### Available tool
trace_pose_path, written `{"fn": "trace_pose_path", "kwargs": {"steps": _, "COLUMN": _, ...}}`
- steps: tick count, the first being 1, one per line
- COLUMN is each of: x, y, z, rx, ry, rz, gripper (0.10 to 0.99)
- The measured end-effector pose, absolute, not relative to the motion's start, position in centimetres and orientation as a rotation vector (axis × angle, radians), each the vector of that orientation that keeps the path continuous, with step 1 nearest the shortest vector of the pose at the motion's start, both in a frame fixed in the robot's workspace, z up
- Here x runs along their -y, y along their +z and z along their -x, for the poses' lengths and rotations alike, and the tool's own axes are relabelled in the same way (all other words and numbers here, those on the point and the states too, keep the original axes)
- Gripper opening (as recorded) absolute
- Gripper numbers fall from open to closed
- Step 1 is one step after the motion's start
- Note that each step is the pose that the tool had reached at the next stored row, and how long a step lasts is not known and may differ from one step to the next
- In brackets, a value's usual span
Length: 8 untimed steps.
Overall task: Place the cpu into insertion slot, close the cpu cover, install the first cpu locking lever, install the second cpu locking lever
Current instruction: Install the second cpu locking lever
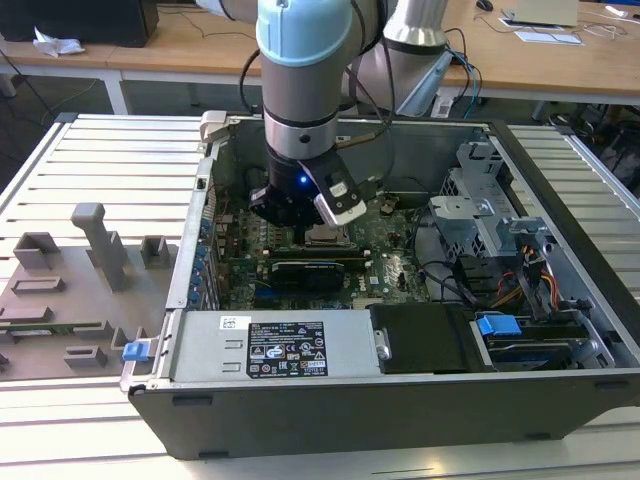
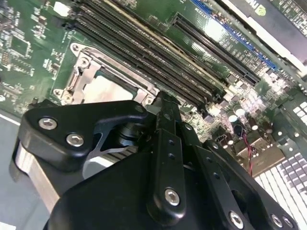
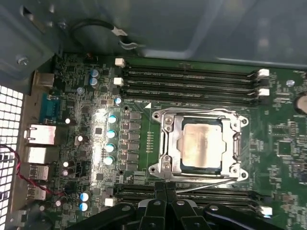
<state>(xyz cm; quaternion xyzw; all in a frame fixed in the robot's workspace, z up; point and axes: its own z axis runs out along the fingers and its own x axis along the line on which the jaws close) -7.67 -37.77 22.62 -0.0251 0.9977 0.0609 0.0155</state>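
Already the cpu [image 3: 201,145] sits in the insertion slot [image 3: 165,143] under the closed cpu cover [image 3: 236,143], memory slots [image 3: 192,79] on both sides. The gripper [image 3: 165,189] hovers beside it, fingers [image 3: 158,196] pressed together, holding nothing.

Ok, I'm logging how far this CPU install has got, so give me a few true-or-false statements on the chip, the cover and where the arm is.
1. The small square chip with the pale silvery-beige metal top sits inside the square silver-rimmed socket on the green circuit board. True.
2. The thin silvery metal frame plate stands flipped up, away from the socket. False: in the first wrist view it lies flat around the chip.
3. The black pincer carries the chip. False: the chip lies in the socket.
4. In the exterior view the arm reaches down into the open grey computer case. True.
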Motion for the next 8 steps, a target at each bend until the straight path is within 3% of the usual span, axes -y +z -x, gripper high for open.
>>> {"fn": "trace_pose_path", "kwargs": {"steps": 8, "x": 38.0, "y": 20.9, "z": 8.5, "rx": -3.102, "ry": 0.217, "rz": 0.099, "gripper": 0.106}}
